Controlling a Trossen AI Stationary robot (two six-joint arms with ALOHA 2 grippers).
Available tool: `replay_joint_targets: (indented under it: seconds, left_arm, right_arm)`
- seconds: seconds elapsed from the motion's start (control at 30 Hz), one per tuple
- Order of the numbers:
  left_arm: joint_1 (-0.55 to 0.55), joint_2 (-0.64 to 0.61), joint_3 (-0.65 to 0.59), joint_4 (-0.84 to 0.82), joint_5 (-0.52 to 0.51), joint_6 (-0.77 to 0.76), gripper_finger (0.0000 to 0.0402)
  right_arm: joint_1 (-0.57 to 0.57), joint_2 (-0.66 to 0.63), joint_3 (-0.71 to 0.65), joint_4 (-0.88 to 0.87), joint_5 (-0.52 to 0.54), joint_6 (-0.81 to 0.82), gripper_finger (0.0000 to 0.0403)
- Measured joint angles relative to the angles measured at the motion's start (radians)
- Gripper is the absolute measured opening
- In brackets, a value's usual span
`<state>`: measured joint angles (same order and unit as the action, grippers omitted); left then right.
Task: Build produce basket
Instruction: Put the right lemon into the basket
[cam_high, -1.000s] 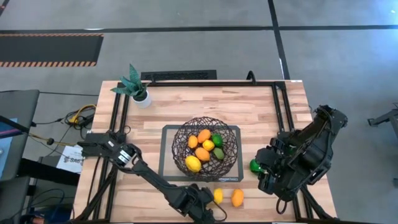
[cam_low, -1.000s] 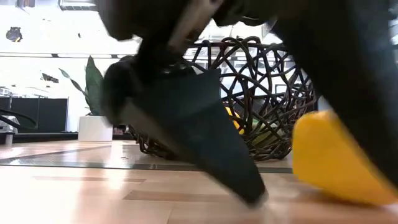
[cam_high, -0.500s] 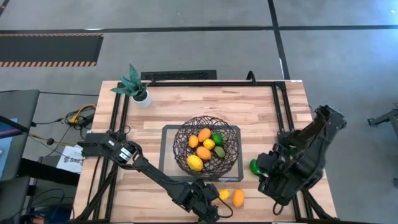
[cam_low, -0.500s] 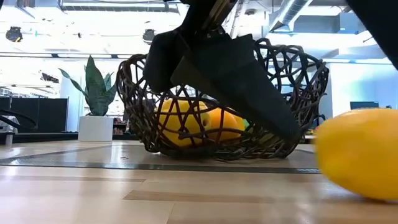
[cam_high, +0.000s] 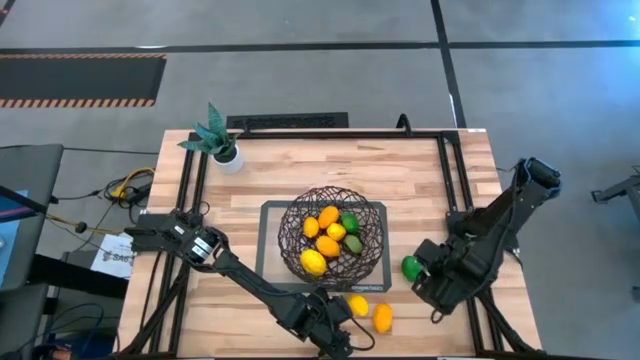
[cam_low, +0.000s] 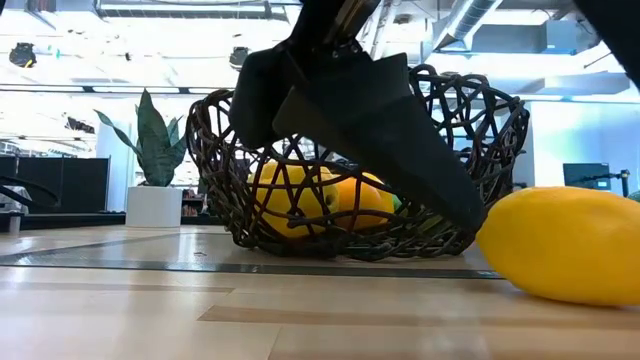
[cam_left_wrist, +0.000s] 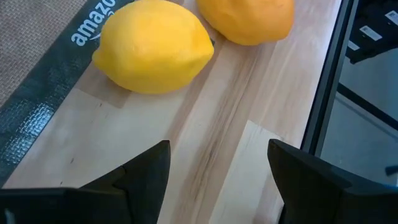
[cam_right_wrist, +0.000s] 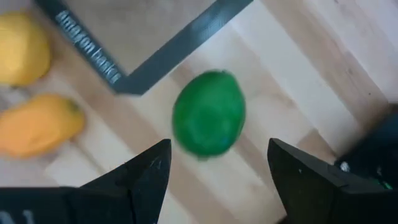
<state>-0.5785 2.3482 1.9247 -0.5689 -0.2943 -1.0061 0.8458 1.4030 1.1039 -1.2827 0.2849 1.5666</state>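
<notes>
While the basket (cam_high: 331, 237) already holds several fruits on the grey mat (cam_high: 268, 268), three still lie outside it. The left gripper (cam_left_wrist: 217, 180), jaws apart and empty, faces the yellow lemon (cam_left_wrist: 153, 45) beside the orange fruit (cam_left_wrist: 249, 18); it should centre on the lemon before closing. The right gripper (cam_right_wrist: 217, 180), likewise open, hovers over the green lime (cam_right_wrist: 209, 113).

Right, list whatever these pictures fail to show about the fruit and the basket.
- Low view: the left arm crosses the basket, hiding part of the fruit inside.
- Low view: the yellow fruit is cut off by the right edge.
- High view: fruit lower in the basket may lie under the top ones; count unsure.
- Right wrist view: the green fruit is blurred.
</notes>
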Motion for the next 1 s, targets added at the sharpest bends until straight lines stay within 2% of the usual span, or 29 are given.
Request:
replay_joint_targets:
  seconds: [0.17,0.37,0.47,0.8,1.0]
  left_arm:
    - [0.002,0.000,0.000,0.000,-0.002,0.000,0.0255]
    - [0.006,-0.001,0.000,0.002,-0.005,-0.003,0.0255]
    - [0.010,-0.001,0.000,0.003,-0.005,0.006,0.0255]
    - [0.017,-0.001,0.000,0.002,-0.004,0.045,0.0255]
    - [0.017,-0.001,0.000,-0.005,-0.001,0.087,0.0255]
  right_arm:
    - [-0.040,-0.001,-0.069,0.108,-0.019,-0.001,0.0285]
    - [-0.046,0.042,-0.075,0.478,-0.023,-0.066,0.0285]
    - [-0.047,0.085,-0.075,0.594,-0.024,-0.105,0.0285]
    - [-0.026,0.252,-0.076,0.771,-0.173,0.044,0.0285]
    - [-0.038,0.300,-0.076,0.845,-0.186,0.067,0.0285]
